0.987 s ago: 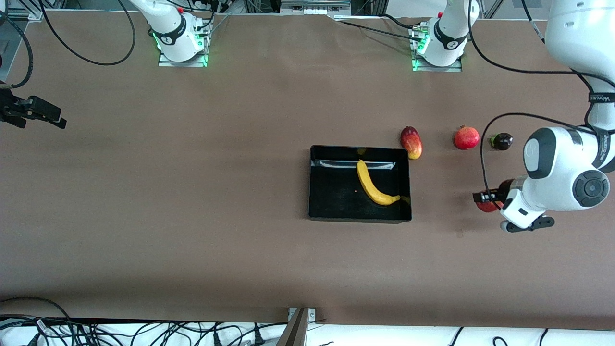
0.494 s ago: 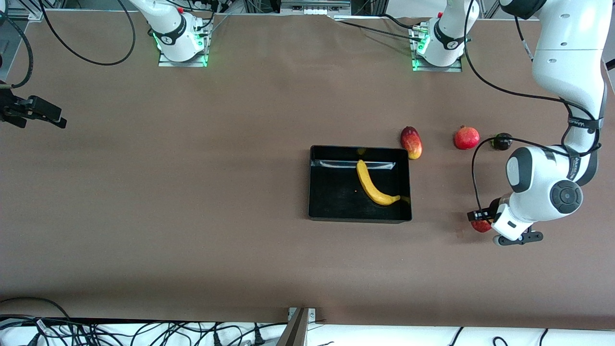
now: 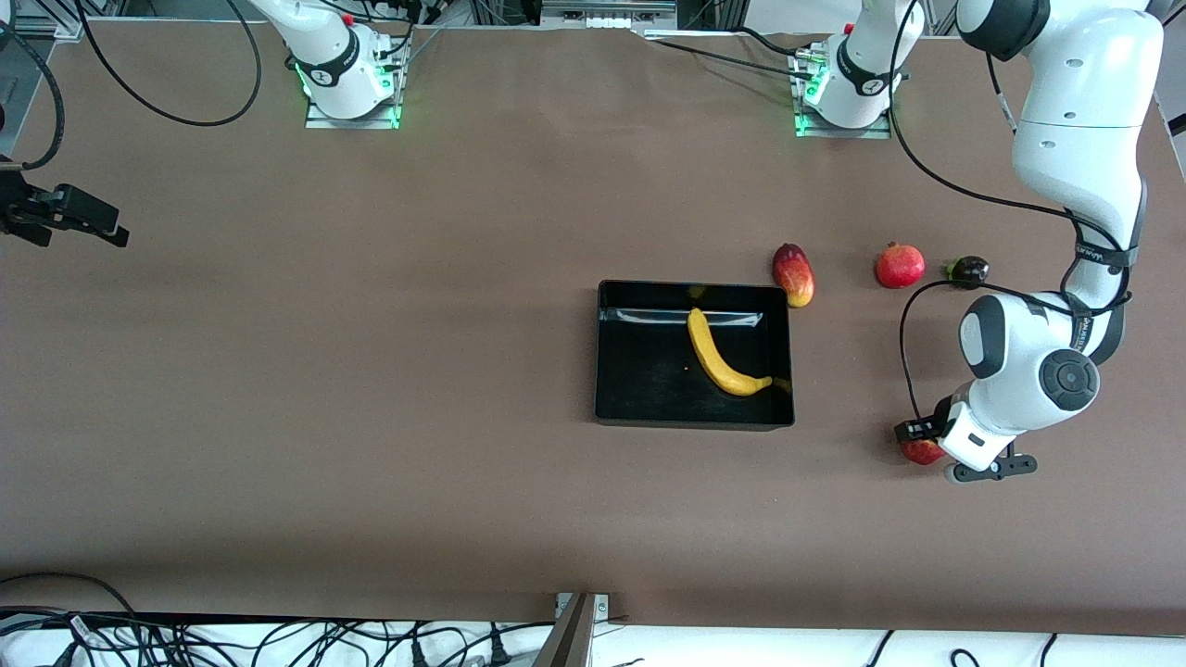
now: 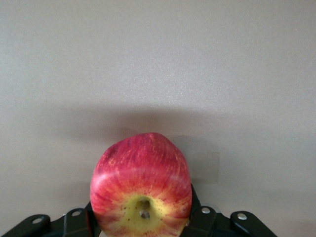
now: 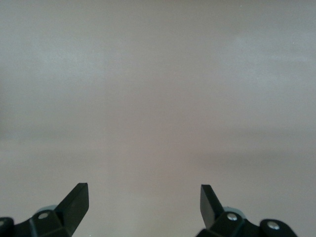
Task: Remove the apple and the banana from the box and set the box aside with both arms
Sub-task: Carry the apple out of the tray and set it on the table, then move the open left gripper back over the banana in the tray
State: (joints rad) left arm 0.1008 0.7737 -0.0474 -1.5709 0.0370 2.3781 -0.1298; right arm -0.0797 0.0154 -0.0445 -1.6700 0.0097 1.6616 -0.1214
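A small red apple (image 4: 141, 190) with a yellow stem end sits between the fingers of my left gripper (image 4: 140, 217), which is shut on it. In the front view that gripper (image 3: 923, 446) holds the apple (image 3: 919, 453) over bare table, beside the box toward the left arm's end. The black box (image 3: 611, 408) lies mid-table, and the long yellow banana (image 3: 718, 357) rests inside it. My right gripper (image 3: 97, 224) waits at the right arm's end of the table. It is open, with nothing between its fingers (image 5: 74, 200).
A red-yellow mango (image 3: 794, 274) lies just off the box's corner farthest from the front camera. A red pomegranate (image 3: 900, 265) and a small dark fruit (image 3: 968, 271) lie in a row with it toward the left arm's end. Cables run along the table edges.
My left gripper has carried the apple away from the row of loose fruits and slightly toward the box. The right arm has not moved.
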